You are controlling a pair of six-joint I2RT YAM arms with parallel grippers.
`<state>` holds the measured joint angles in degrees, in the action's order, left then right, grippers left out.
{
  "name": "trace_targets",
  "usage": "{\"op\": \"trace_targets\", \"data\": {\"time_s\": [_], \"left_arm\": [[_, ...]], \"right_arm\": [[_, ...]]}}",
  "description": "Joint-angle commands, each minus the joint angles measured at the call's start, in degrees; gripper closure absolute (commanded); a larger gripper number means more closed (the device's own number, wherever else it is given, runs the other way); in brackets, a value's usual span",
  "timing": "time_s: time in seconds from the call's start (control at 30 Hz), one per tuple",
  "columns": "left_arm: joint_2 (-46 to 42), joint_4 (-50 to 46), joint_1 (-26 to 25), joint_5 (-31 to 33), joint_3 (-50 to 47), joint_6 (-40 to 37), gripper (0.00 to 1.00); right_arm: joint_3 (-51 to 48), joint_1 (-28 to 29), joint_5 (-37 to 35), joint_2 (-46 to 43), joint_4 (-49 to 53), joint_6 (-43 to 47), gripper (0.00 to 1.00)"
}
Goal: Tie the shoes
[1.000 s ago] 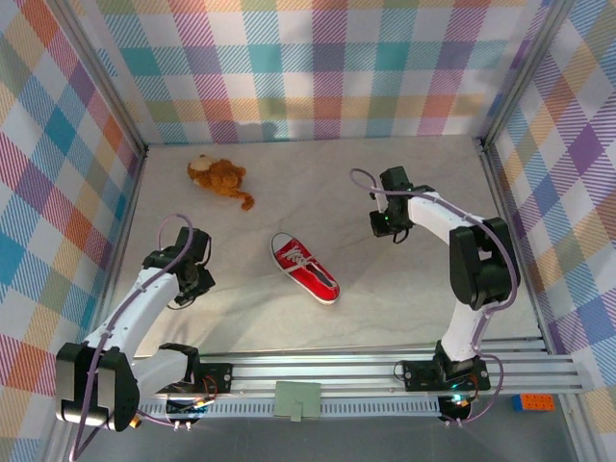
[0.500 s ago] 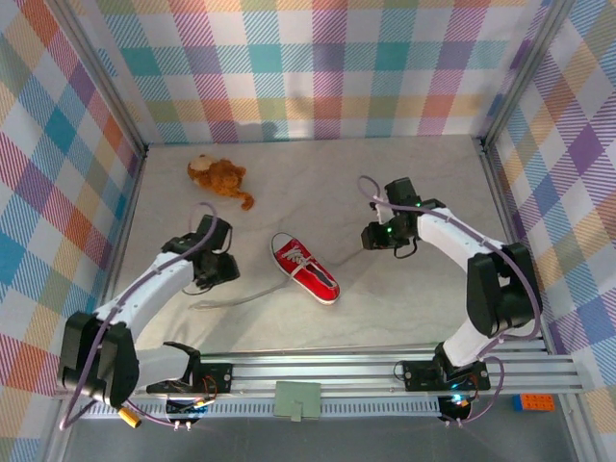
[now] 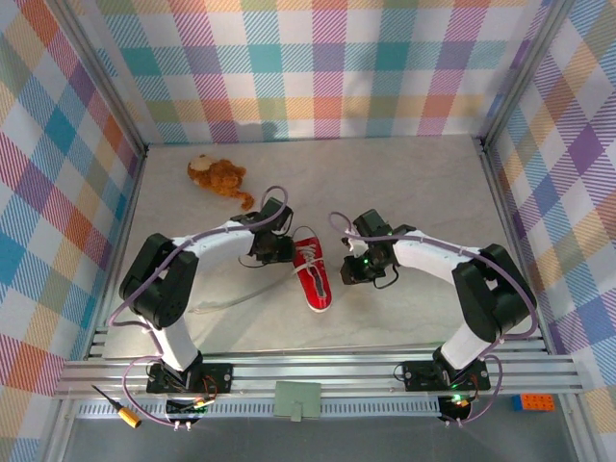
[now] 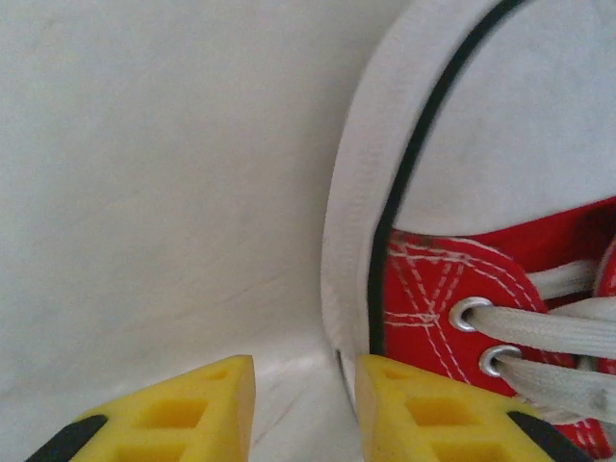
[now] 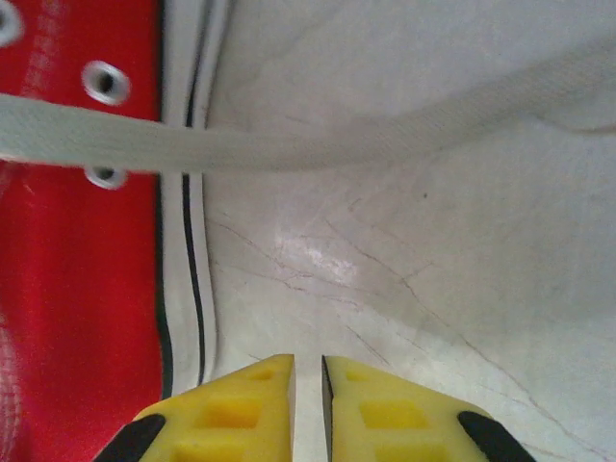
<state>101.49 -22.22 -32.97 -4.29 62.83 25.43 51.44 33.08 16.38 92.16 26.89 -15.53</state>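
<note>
Sneaker (image 3: 314,277) lies mid-table (image 3: 423,183), red canvas, white sole edge. One white lace (image 5: 385,135) trails from eyelet across bare surface. My left gripper (image 4: 306,385) sits just beside sneaker's left side, jaws narrowly apart, empty. My right gripper (image 5: 308,371) sits just beside right sole edge, fingers almost touching, empty. Plush toy (image 3: 219,175) near far left corner.
</note>
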Motion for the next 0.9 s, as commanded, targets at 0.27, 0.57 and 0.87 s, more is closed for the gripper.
{"op": "trace_targets", "data": {"time_s": [0.27,0.57,0.87], "left_arm": [[-5.4,-5.9,-0.2,2.8,2.5,-18.9,0.55],[-11.7,-22.9,0.0,6.4,-2.8,-37.3,0.41],[-6.6,-23.4,-0.5,10.8,-6.0,-39.0,0.4]], "right_arm": [[0.3,0.4,-3.4,-5.8,1.1,-0.8,0.82],[0.0,0.4,-8.0,-11.5,1.1,-0.9,0.77],[-1.5,0.4,-9.7,-14.2,1.9,-0.8,0.74]]}}
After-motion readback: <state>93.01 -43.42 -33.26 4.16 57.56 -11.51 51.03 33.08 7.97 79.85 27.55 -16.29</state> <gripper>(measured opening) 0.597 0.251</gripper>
